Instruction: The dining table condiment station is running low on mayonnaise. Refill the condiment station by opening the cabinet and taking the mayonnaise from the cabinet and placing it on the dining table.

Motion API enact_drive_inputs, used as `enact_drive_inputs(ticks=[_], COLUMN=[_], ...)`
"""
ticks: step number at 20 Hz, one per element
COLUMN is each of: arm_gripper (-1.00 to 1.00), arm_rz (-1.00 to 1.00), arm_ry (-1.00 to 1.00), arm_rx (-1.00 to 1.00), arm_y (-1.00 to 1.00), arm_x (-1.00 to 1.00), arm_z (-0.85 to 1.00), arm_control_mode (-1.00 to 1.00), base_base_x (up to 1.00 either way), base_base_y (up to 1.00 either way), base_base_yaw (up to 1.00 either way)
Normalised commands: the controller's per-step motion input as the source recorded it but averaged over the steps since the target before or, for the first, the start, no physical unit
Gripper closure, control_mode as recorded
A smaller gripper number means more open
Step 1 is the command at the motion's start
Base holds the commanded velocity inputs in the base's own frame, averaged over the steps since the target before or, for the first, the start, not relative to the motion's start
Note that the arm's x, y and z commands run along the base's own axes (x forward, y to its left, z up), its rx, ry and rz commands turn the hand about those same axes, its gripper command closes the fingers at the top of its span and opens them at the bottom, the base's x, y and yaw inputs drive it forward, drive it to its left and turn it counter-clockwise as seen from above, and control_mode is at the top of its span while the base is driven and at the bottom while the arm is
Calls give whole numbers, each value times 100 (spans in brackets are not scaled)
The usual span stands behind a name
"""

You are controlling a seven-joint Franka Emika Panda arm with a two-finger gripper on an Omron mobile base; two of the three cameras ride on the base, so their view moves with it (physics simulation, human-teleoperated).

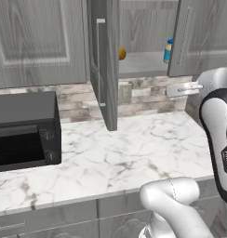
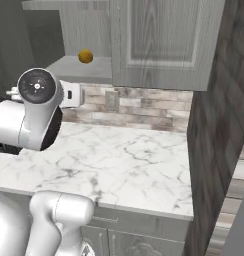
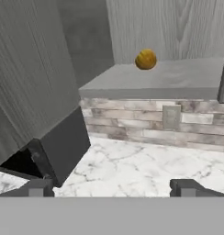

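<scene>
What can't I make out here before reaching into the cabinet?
- Mayonnaise: left base view, lower body and right side hidden by the right cabinet door.
- Its label: too small to read.
- Gripper: hand view, the bottom edge cuts off all but the tips, spread wide.

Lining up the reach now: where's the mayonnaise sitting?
In the left base view the mayonnaise stands on the open cabinet shelf at its right end, partly behind the right door's edge, well right of the round orange item.
</scene>
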Motion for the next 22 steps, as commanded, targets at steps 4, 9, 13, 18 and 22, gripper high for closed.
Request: enact_drive_inputs(ticks=[4,9,13,18,22], arm_gripper=[-100,-100,-100,-100,-100], arm_rz=[-26,-17,-8,-12,-4], arm_ry=[-25,-42,-38,-1,0], arm_rx=[-24,0,-2,0,2], arm_y=[-89,-52,-9,-13,-29], arm_x=[0,0,5,7,28], arm_z=[39,53,54,5,0], arm_control_mode=[-100,-100,-100,-100,-100], base_base_x=[0,0,0,0,0], base_base_y=[0,0,0,0,0], base_base_yaw=[0,0,0,0,0])
